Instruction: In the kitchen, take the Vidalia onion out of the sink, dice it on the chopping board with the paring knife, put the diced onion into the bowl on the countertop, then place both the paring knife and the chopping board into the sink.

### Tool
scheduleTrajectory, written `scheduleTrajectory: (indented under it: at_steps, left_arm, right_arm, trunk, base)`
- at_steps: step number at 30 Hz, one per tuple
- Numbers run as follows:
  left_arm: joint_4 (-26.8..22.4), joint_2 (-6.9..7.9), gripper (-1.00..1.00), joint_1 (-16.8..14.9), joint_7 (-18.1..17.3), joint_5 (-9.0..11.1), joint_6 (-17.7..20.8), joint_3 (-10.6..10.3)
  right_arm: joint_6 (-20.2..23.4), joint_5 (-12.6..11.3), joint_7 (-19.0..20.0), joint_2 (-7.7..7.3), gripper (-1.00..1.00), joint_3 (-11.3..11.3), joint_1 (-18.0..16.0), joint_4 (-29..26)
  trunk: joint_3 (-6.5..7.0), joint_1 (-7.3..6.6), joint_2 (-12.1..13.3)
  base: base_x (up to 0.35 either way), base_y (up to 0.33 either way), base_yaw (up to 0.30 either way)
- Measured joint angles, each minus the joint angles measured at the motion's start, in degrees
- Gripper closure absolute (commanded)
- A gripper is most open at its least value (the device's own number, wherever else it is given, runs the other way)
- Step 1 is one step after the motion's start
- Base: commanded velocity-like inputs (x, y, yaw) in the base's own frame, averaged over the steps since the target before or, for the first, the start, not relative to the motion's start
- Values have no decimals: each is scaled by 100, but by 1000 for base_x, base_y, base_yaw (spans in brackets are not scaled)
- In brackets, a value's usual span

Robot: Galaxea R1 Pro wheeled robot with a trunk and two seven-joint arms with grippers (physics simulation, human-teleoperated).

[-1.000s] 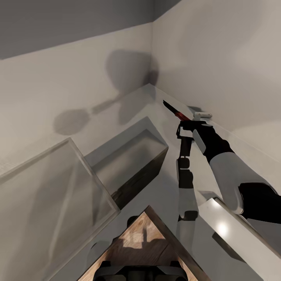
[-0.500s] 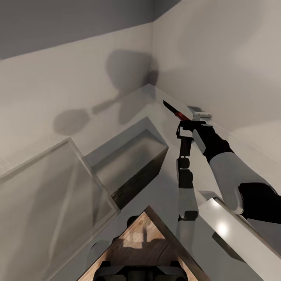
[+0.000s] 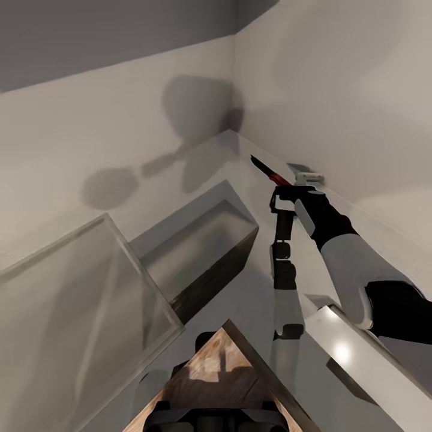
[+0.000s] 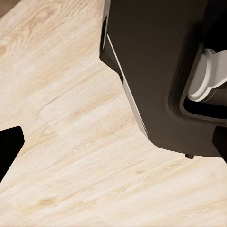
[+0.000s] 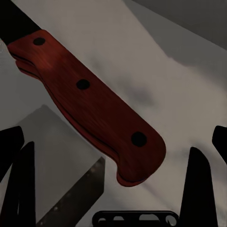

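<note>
- The right gripper [image 3: 282, 192] is open over the paring knife [image 3: 267, 171], which lies on the glossy tabletop [image 3: 252, 288], near the wall corner, blade pointing away.
- Its fingers [image 5: 201, 182] stand either side of the reddish handle [image 5: 90, 101]; I judge them wide open, not touching it.
- The knife looks light, stiff and sharp: best held by the handle, never the blade.
- The right wrist view shows three rivets that the head view cannot.
- The left wrist view shows pale wooden floor [image 4: 71, 142]; whether the left fingers are apart or together I cannot tell.
- The wooden floor shows low in the head view.
</note>
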Motion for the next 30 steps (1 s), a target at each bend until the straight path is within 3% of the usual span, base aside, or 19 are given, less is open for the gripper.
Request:
scheduleTrajectory:
  at_steps: [30]
  left_arm:
    - [-1, -2, -100, 0, -3, 0, 0, -1]
  right_arm:
    - [1, 0, 4, -9, -100, 1, 0, 0]
  trunk:
    - [-1, 0, 0]
  base:
    - [20, -7, 0]
